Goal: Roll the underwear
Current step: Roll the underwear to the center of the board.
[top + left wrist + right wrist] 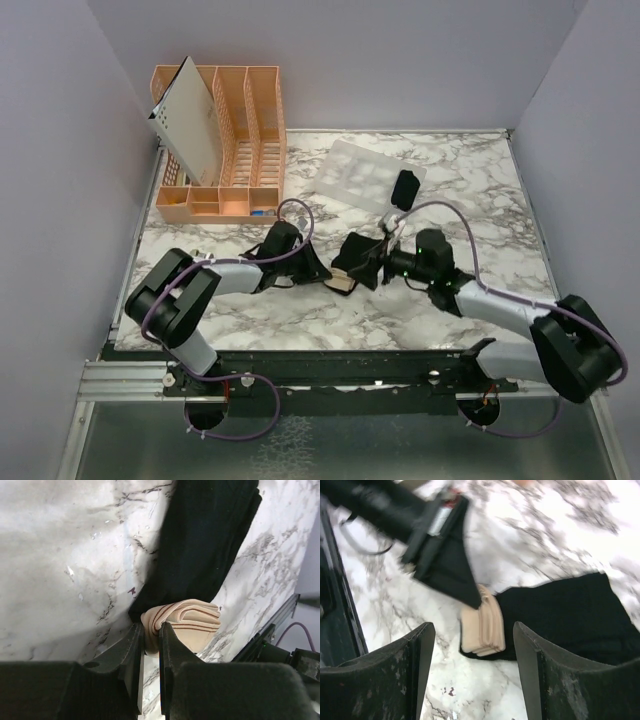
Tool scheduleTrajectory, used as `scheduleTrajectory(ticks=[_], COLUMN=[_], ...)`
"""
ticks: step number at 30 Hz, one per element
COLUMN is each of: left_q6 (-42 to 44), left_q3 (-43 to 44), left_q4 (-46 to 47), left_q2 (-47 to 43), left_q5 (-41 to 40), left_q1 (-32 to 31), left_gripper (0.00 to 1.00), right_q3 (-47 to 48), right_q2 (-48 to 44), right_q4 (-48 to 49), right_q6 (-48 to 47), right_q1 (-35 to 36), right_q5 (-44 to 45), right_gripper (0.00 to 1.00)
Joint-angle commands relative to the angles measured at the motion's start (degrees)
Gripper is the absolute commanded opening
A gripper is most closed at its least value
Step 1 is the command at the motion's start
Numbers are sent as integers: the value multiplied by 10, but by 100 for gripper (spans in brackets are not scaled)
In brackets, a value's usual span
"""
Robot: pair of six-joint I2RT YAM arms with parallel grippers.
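- The left gripper (151, 642) is clamped on the folded tan waistband (185, 622) of the black underwear (210, 540), which lies on the marble table (65, 555) between the two arms.
- The right gripper (472, 635) hovers just over the same garment, jaws wide apart, holding nothing.
- A rolled black bundle (405, 188) rests farther back on a translucent sheet (355, 175).

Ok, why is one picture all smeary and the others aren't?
Right wrist view: smeared, the left hand and marble table streaked. Left wrist view: sharp on the tan band, its own fingers dark and soft. Top view: crisp, evenly lit.
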Motion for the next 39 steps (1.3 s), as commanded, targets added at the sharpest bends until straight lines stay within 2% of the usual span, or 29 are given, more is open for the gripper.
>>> scheduleTrajectory(ticks=[1,7,12,21,27,39], left_q6=[37,41,35,30,28,52], left_q3=[19,22,18,22,27,51], left_q4=[-198,-287,-325,-359,-372,-400], left_q2=[-21,-52,-79,-96,-86,-74], left_q5=[-53,-68,-68,-61,-53,-37], left_q1=[-4,-4,-4,-4,-4,-4], left_gripper=[0,0,0,0,0,0], right_q3=[-62,-77,-63,-37,-41,-66], right_q2=[-65,-42,16,118,169,222], right_q4=[73,74,86,135,164,225], right_q6=[-256,-462,-546,-589,-610,-619], right_q1=[119,272,342,387,412,421], right_q5=[98,216,251,297,348,458], right_gripper=[68,66,64,63,56,49])
